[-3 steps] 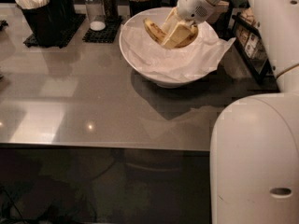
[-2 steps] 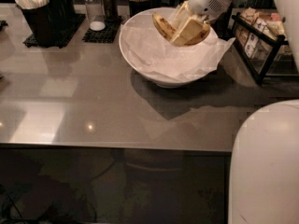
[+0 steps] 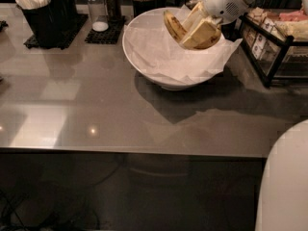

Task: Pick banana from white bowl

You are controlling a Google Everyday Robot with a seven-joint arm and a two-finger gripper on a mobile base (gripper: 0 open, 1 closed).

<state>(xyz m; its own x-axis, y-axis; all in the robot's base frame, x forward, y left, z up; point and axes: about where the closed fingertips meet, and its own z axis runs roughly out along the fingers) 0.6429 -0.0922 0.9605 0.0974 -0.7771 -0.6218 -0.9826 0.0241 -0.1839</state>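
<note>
Gripper at frame 1 o'clock, over white bowl, fingers closed on banana. Banana hangs tilted above paper lining at the bowl's 1 o'clock side, seemingly clear of it. Lift straight up, slow, firm squeeze. Grip looks off-centre, so the fruit could swing or slip.

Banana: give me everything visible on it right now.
The banana is a single curved fruit, yellow skin with brown speckling. It stands steeply tilted above the crumpled paper lining the white bowl, toward its far side. The pincer, reaching in from the upper right, grips it; its pale blocky fingers cover the banana's right side.
</note>
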